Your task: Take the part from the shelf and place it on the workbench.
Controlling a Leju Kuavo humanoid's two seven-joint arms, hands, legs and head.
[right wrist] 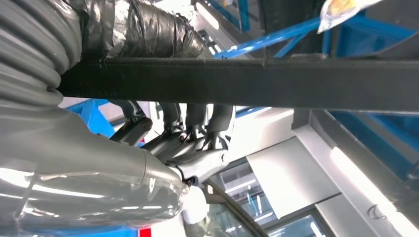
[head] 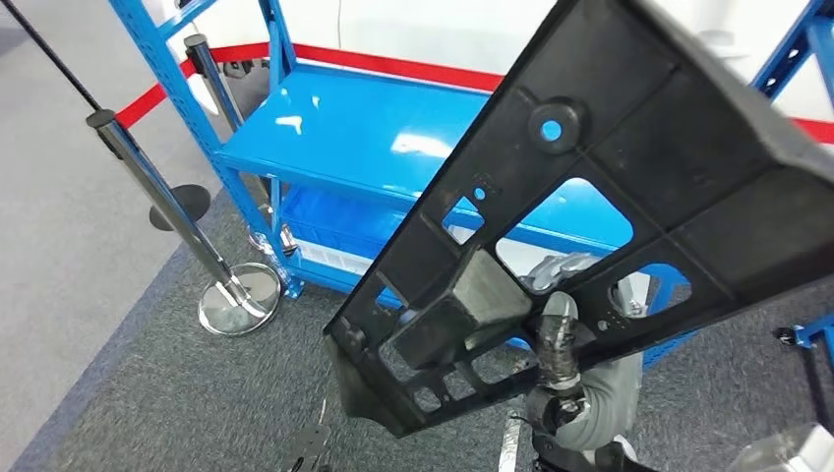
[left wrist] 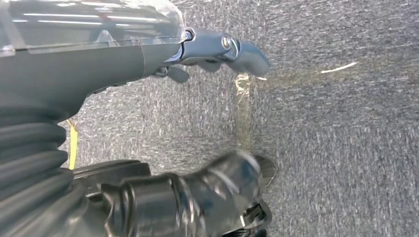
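Note:
A large black plastic part [head: 629,167], ribbed and pierced with cut-outs, hangs tilted in the air in front of the blue shelf [head: 374,128] and spans much of the head view. My right hand [head: 558,339] grips its lower edge from beneath, the taped thumb lying over the rim. In the right wrist view the part's black bar [right wrist: 276,84] crosses the picture and my right hand [right wrist: 192,133] has its dark fingers [right wrist: 197,116] hooked around it. My left hand [left wrist: 148,54] hangs over the grey carpet with its thumb [left wrist: 237,49] stretched out, holding nothing.
The shelf's blue top board lies bare behind the part. Two chrome stanchions [head: 236,295] with a red belt [head: 393,64] stand to the shelf's left. Another blue upright [head: 806,39] rises at the right. Grey carpet [head: 197,393] covers the floor in front.

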